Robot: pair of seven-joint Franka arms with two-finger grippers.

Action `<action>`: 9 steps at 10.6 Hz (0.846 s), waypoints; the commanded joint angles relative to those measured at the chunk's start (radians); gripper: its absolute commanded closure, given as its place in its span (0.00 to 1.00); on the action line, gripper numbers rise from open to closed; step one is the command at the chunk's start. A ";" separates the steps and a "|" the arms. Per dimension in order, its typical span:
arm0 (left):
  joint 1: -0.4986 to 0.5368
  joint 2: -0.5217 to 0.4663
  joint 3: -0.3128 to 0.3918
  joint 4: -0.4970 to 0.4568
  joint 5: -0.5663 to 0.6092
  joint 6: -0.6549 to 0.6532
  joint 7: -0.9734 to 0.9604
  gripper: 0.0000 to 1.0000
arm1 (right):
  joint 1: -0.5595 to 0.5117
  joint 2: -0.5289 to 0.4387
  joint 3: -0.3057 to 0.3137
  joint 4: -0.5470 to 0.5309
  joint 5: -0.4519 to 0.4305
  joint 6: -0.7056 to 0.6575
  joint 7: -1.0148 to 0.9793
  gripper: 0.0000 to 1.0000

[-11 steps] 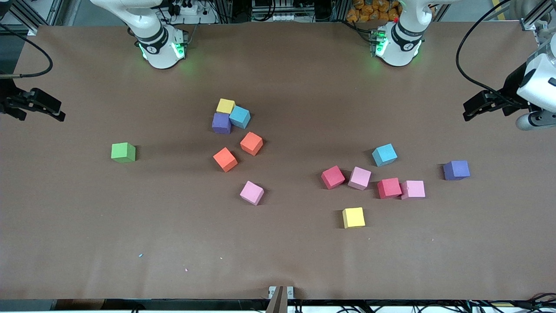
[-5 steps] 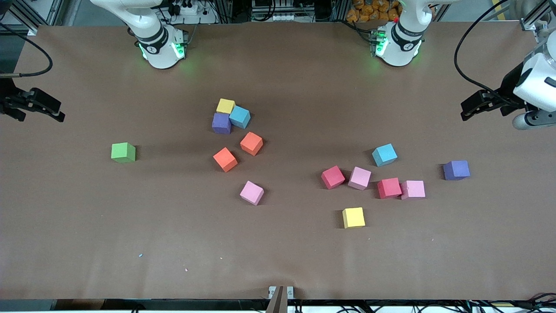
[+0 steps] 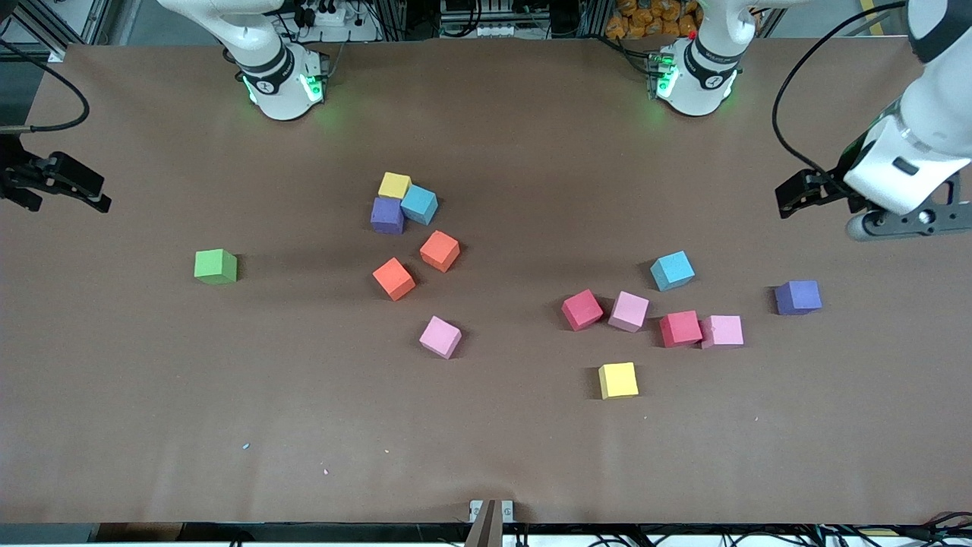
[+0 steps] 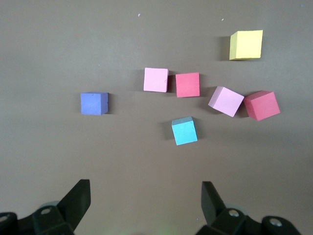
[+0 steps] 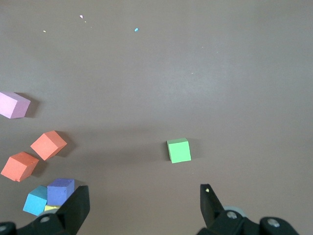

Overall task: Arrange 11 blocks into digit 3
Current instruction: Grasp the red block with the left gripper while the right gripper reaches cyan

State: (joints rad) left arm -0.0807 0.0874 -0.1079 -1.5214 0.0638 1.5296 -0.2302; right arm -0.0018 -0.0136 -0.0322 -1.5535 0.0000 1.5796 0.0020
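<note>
The blocks (image 3: 627, 311) lay scattered in 2 loose groups mid-table, no digit formed; left gripper (image 4: 145, 201) and right gripper (image 5: 144, 208) hung spread wide, empty, over opposite table ends

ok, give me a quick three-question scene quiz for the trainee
1. True or false: the red cube closest to the left arm's end of the table touches the pink cube beside it.
2. Which lies nearest the front camera? A the green cube, B the yellow cube, C the orange cube.
3. Fill in: the left tool and right tool are both ___.
Key: 1 false; 2 B; 3 open.
</note>
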 commanded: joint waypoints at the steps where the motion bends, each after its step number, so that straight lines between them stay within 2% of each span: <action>1: -0.028 0.084 -0.009 0.074 0.022 0.006 0.003 0.00 | 0.003 -0.003 -0.002 0.010 0.018 -0.010 0.000 0.00; 3: -0.074 0.190 -0.009 0.134 0.018 0.032 -0.026 0.00 | 0.026 -0.003 0.000 0.010 0.018 -0.013 -0.002 0.00; 5: -0.131 0.271 -0.009 0.135 0.016 0.128 -0.118 0.00 | 0.069 -0.002 0.003 0.000 0.009 -0.018 -0.087 0.00; 9: -0.180 0.431 -0.010 0.168 0.008 0.328 -0.230 0.00 | 0.146 0.035 0.005 -0.057 0.020 -0.058 -0.096 0.00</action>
State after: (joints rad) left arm -0.2547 0.4517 -0.1170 -1.4173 0.0638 1.8352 -0.4146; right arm 0.1220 0.0080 -0.0239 -1.5871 0.0062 1.5351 -0.0749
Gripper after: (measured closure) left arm 0.000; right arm 0.000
